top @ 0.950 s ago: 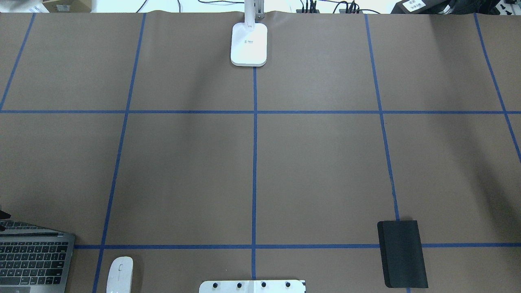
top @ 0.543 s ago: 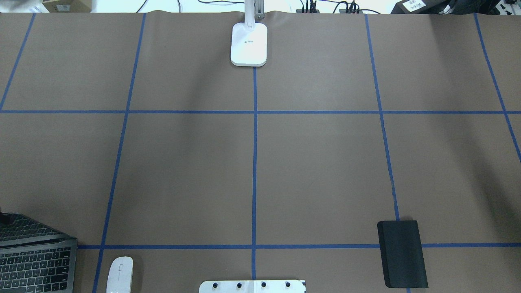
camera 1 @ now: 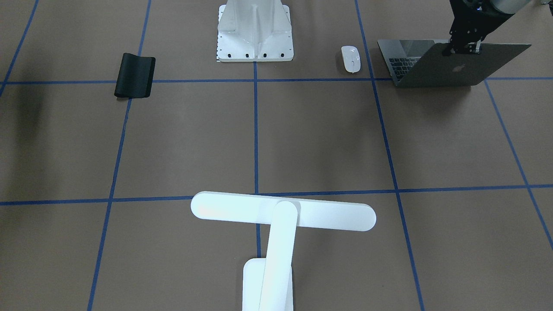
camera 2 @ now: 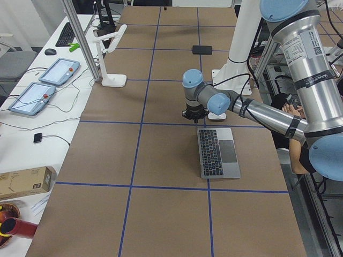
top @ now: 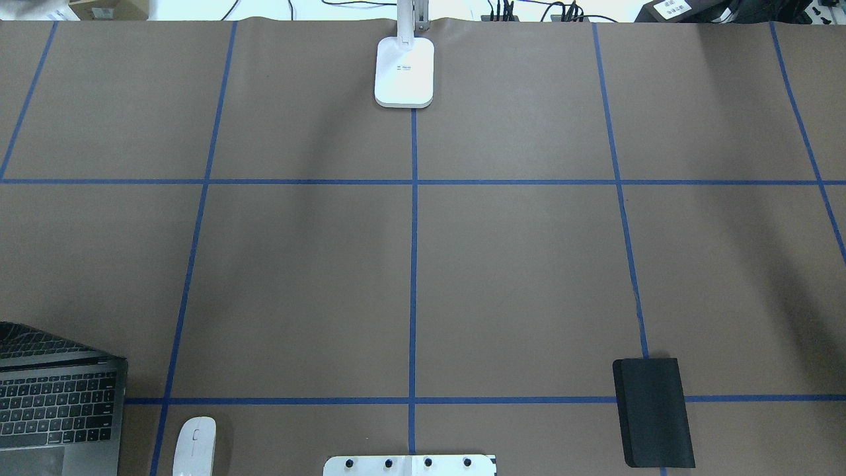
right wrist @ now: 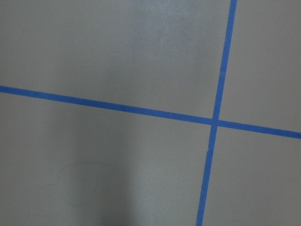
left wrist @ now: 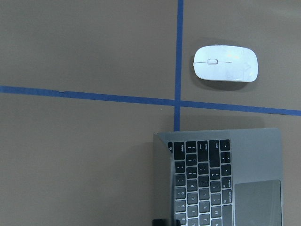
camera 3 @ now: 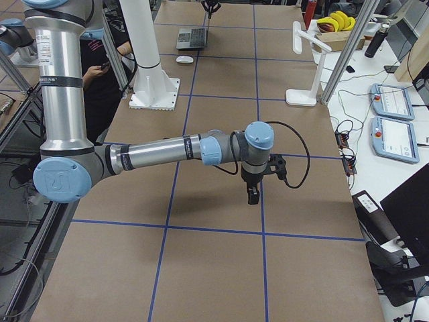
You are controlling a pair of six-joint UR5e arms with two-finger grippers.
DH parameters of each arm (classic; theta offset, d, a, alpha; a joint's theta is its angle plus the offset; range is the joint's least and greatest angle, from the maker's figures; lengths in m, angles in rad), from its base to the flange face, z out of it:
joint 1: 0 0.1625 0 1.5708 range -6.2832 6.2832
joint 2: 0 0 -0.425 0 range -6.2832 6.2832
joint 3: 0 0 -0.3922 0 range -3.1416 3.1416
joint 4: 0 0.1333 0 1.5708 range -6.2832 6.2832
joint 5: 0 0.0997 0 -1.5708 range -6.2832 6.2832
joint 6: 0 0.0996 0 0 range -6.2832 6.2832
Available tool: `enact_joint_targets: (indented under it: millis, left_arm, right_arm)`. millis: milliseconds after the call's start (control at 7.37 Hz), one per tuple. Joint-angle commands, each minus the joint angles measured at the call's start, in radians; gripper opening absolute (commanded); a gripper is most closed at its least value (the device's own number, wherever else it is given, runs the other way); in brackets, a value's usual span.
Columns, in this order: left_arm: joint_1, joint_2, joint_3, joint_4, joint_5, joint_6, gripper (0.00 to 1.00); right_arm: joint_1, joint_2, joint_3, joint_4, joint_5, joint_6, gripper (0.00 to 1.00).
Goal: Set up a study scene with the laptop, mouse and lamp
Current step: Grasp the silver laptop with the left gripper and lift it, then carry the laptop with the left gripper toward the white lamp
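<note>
Brown paper gridded with blue tape covers the table (camera 1: 324, 138). From the front, the laptop (camera 1: 458, 69) stands open in the near-left corner by the robot. The left claw (camera 1: 462, 48) sits at the top edge of its lid and looks clamped on it. The mouse (camera 1: 351, 58) lies just beside the laptop, toward the pedestal (camera 1: 255, 34). The pad (camera 1: 135, 75) lies well apart on the robot's right, and the lamp (camera 1: 283, 216) stands at the far edge, on the centre line. Overhead, only the laptop's keyboard half (top: 56, 410) and part of its screen, the mouse (top: 194, 446), the pad (top: 653, 413) and the lamp's base (top: 404, 73) show, with no arm in frame. From the left end, the near arm reaches down to the lid, which rises steeply. From the right end, the right claw (camera 3: 252, 194) hangs over bare table, well apart from everything, and I cannot tell whether it is open or closed. The left wrist view shows keys and mouse; the right wrist view shows only tape. By my judgement the laptop is about opened, while placing the mouse near the pad and tending the lamp remain.
</note>
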Motion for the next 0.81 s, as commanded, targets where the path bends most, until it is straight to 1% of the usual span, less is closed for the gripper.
enact_joint_targets:
  millis: [0,136,271,407,543,678]
  left_arm:
    - [-0.04,-0.031,-0.007,-0.001,0.005,0.034,0.0]
    - [-0.04,-0.065,-0.004,0.001,0.011,0.032,0.0]
    - [-0.033,-0.175,0.022,0.023,0.062,0.032,0.0]
    - [-0.015,-0.366,0.113,0.1,0.08,0.031,0.0]
    - [0.005,-0.504,0.137,0.188,0.112,0.022,0.0]
    - [0.0,-0.621,0.134,0.329,0.115,0.023,0.0]
  right_arm:
    - [-0.002,0.0,-0.004,0.0,0.0,-0.001,1.0]
    - [-0.002,-0.001,-0.002,0.0,0.0,0.0,1.0]
    - [-0.002,-0.001,-0.002,0.0,-0.002,0.0,1.0]
    - [-0.002,-0.004,-0.005,0.0,-0.004,0.0,1.0]
    - [0.0,-0.014,-0.005,-0.001,-0.004,0.0,1.0]
    - [0.0,-0.015,-0.007,-0.001,-0.007,0.0,1.0]
